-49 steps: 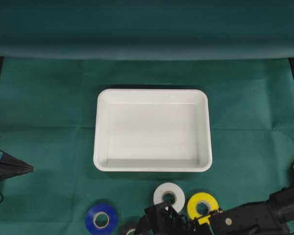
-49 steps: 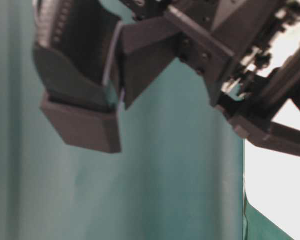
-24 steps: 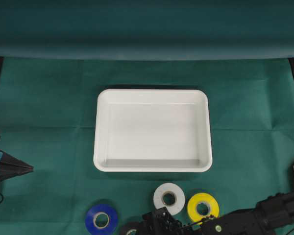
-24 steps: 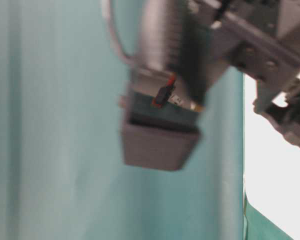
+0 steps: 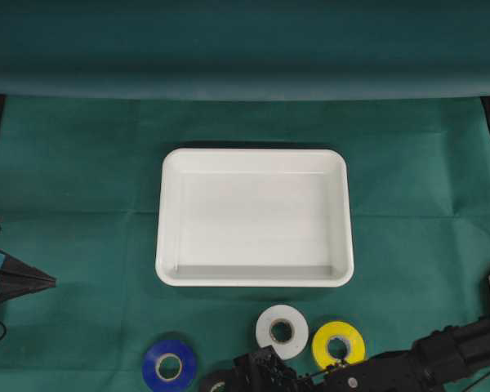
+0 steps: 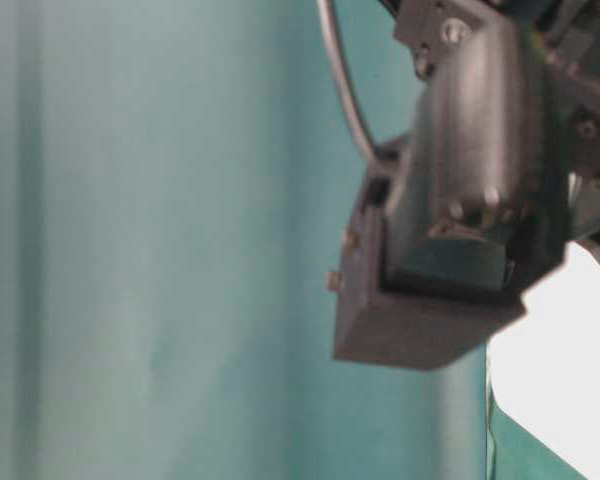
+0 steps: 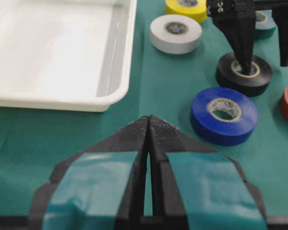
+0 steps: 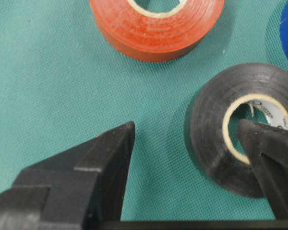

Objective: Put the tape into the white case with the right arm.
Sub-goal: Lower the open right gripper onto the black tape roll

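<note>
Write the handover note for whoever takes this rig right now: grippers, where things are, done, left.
Right gripper: open, one finger inside the core of the black tape, the other outside its wall; not gripped yet.
Left gripper: shut, parked beside the white case.
White case holds nothing. Blue tape, white tape, yellow tape and orange tape lie on the cloth.
Done: approach. Left: close, lift, drop into case.
</note>
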Motion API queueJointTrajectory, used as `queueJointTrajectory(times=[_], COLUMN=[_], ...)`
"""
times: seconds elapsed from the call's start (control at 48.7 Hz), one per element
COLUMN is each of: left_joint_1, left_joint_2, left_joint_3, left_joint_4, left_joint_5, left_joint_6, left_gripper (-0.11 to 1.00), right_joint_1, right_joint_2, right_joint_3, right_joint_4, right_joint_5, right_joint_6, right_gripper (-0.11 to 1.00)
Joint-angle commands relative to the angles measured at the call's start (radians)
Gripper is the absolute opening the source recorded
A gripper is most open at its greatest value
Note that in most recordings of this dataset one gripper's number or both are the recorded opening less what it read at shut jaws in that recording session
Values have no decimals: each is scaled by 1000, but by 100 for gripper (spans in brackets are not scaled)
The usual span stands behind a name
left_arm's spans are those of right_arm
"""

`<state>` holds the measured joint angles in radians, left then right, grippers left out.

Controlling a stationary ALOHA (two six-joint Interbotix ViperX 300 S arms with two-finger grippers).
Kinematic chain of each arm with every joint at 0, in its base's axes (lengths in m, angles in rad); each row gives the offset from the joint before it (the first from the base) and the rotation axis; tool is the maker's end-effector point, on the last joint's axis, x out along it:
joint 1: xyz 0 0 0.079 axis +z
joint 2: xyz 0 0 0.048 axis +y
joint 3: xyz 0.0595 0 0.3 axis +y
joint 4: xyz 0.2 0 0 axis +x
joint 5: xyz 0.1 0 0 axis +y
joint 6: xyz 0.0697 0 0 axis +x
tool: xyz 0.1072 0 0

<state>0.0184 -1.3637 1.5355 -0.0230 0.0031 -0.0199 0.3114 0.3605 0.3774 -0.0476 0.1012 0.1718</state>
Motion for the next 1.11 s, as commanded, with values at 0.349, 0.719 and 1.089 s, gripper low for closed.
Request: queueJointTrajectory(times=[0.349, 0.719, 1.089], left_joint_1=[-5, -5, -5], left_joint_2=[9, 9, 8], left_joint_3=[-9, -8, -6], left_joint_4=[-3, -3, -3], left_joint_5=[-11, -11, -11], left_joint_6=[-5, -23, -23], left_gripper=[0, 0, 0], right_joint_1=[-12, -15, -14], right_joint_2=[-6, -5, -12], right_joint_3=[-44, -44, -64], right_joint_4=[-2, -26, -94], right_joint_5=[3, 3, 44], right_joint_6=[2, -2, 2], right_gripper=[62, 6, 0])
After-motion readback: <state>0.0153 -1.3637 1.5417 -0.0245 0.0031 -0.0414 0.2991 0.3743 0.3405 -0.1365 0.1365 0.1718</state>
